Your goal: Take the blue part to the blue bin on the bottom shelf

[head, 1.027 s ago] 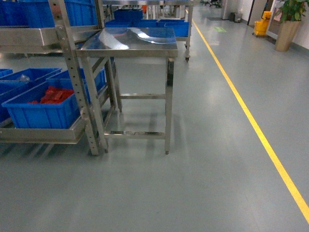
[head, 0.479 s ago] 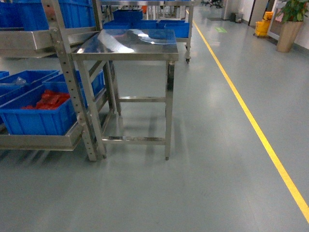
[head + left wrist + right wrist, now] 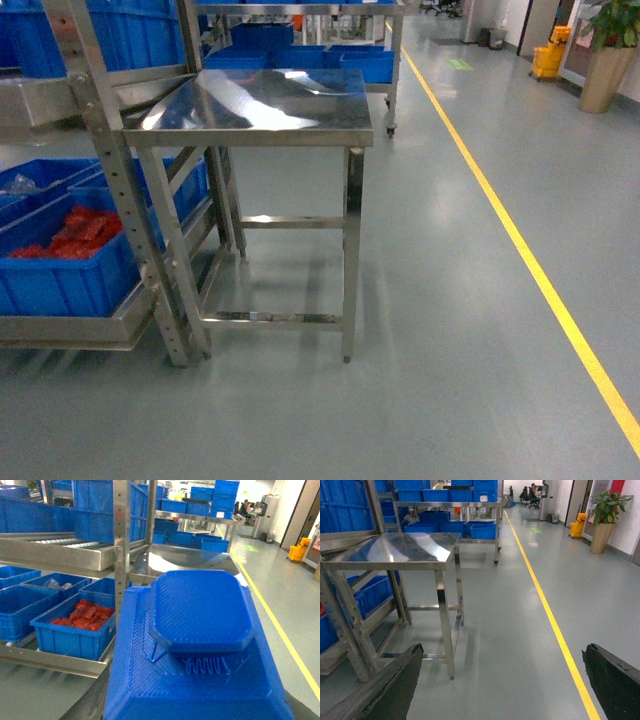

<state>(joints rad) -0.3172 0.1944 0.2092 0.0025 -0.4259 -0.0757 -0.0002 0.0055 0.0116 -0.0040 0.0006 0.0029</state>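
The blue part (image 3: pixel 200 630) fills most of the left wrist view, a bright-blue blocky piece with a rounded knob top. My left gripper (image 3: pixel 195 707) is shut on it, and only a little of its dark fingers (image 3: pixel 92 705) shows beside it. The bottom shelf (image 3: pixel 70 330) of the steel rack lies at the left. A blue bin (image 3: pixel 60 275) holding red pieces stands on it, with another blue bin (image 3: pixel 40 180) behind. My right gripper (image 3: pixel 502 685) hangs open over bare floor, nothing between its fingers. Neither gripper shows in the head view.
A stainless-steel table (image 3: pixel 260 100) stands straight ahead, against the rack's upright post (image 3: pixel 120 190). A yellow floor line (image 3: pixel 520 250) runs along the right. More blue crates (image 3: pixel 290 55) sit behind the table, and a potted plant (image 3: pixel 610 50) at the far right.
In the head view the table and rack have grown larger and slid down and to the left. The view has drawn closer to them.
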